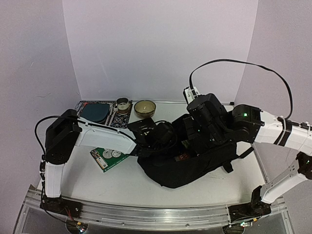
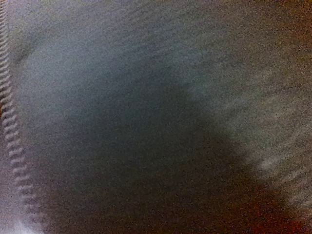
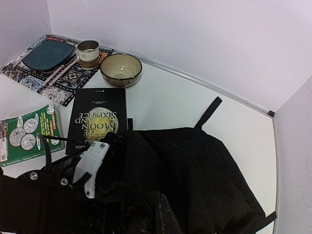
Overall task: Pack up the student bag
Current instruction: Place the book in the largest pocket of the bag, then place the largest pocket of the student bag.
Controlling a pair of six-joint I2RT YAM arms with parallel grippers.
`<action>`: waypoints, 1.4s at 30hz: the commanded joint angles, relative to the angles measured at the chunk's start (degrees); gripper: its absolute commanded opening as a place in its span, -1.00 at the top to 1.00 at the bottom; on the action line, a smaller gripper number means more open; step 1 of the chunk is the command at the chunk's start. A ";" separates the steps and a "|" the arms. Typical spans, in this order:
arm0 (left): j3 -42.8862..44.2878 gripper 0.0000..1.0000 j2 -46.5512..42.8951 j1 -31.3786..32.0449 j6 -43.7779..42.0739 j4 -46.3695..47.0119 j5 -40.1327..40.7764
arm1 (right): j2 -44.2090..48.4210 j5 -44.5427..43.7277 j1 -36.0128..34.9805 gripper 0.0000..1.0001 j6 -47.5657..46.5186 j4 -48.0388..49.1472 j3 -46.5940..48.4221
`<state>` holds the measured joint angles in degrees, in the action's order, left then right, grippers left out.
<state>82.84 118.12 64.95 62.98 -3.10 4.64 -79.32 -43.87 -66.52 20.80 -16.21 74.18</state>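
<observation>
The student bag (image 1: 190, 168), a big black fabric backpack, lies in the middle of the table and also fills the lower right wrist view (image 3: 195, 175). My right gripper (image 3: 161, 219) is shut on the bag's fabric at its opening and holds that edge up (image 1: 194, 141). My left arm reaches in from the left, and its gripper end (image 1: 163, 135) is sunk in the opening with the fingers hidden. The left wrist view is only dark blurred fabric with zip teeth (image 2: 10, 146) at the left. A black book (image 3: 96, 119) lies flat just behind the bag.
A green book (image 1: 108, 157) lies left of the bag under the left arm. At the back left are a patterned placemat (image 1: 117, 119) with a dark plate (image 1: 95, 112), a cup (image 1: 123, 105) and a bowl (image 1: 145, 108). Walls close the back and sides.
</observation>
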 commanded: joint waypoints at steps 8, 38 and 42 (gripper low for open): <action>-7.27 -0.48 -16.97 0.01 -6.48 -1.97 5.48 | 4.31 -7.17 -0.10 1.00 -0.15 1.60 -2.43; -26.63 -0.48 -36.13 -13.51 -9.71 -9.53 -0.36 | 8.70 -14.74 23.81 1.00 1.96 -15.65 -1.12; -25.75 -0.45 -32.45 -13.59 -10.87 -9.55 -2.90 | 6.22 -11.57 27.46 0.96 2.30 -17.22 0.90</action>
<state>56.10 82.25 51.68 54.41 -12.29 5.09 -71.34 -52.86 -42.33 23.16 -30.87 70.89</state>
